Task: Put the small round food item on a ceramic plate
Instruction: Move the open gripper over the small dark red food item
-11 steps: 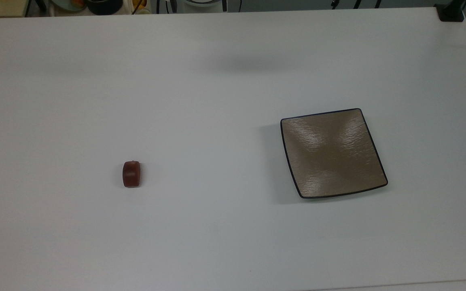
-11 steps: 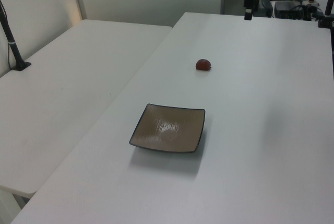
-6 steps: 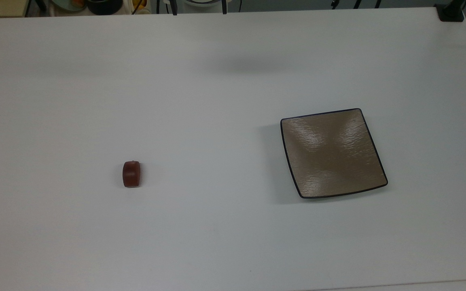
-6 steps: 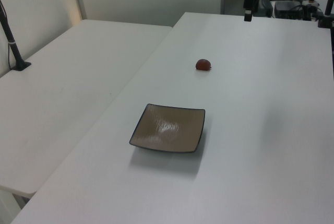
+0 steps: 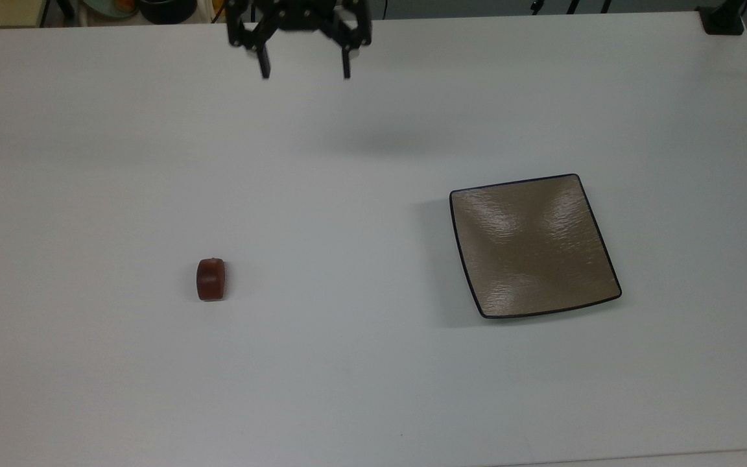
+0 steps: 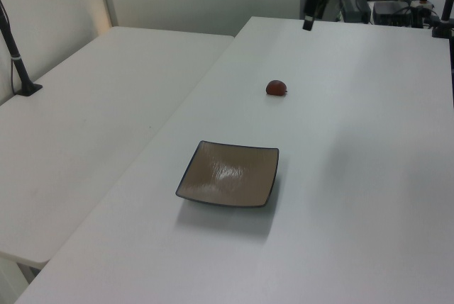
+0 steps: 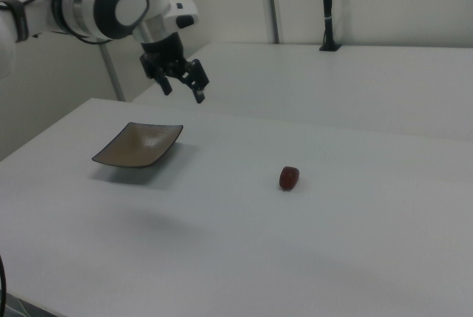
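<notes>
The small round food item (image 5: pixel 211 279) is a reddish-brown stubby lump lying alone on the white table (image 5: pixel 347 389), in the top view's lower left. It also shows as the same lump (image 6: pixel 277 88) (image 7: pixel 289 178) in the side views. The ceramic plate (image 5: pixel 532 246) (image 6: pixel 228 174) (image 7: pixel 139 145) is square, taupe-brown with a dark rim, and nothing lies on it. My gripper (image 5: pixel 305 72) (image 7: pixel 184 93) hangs open and holds nothing, high above the table's far edge, well away from both. One finger (image 6: pixel 308 22) shows in the left view.
A second white table (image 6: pixel 99 105) adjoins this one on the plate's side. A black clamped post (image 5: pixel 722 19) (image 6: pixel 20 70) (image 7: pixel 325 7) stands at its edge by the wall. Bowls and clutter (image 5: pixel 166 10) lie beyond the far edge in the top view.
The gripper has come into the top view from its upper edge, and its finger has shifted left in the left view. Food item and plate have not moved.
</notes>
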Available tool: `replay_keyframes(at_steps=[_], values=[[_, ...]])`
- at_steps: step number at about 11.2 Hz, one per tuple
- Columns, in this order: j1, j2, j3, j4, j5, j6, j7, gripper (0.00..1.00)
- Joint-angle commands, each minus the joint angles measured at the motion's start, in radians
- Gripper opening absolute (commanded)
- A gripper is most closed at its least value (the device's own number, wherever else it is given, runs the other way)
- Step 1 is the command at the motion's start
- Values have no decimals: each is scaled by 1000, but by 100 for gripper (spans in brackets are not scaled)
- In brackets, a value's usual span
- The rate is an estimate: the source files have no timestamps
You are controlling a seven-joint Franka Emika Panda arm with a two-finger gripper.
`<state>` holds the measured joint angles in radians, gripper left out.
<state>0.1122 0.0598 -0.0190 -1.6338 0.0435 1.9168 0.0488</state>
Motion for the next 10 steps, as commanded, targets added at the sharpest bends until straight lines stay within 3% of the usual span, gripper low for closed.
replay_keyframes(at_steps=[1,10], values=[[-43,121,-12,95,-17,103,-10,100],[-138,426,-13,100,-106,462,-41,100]])
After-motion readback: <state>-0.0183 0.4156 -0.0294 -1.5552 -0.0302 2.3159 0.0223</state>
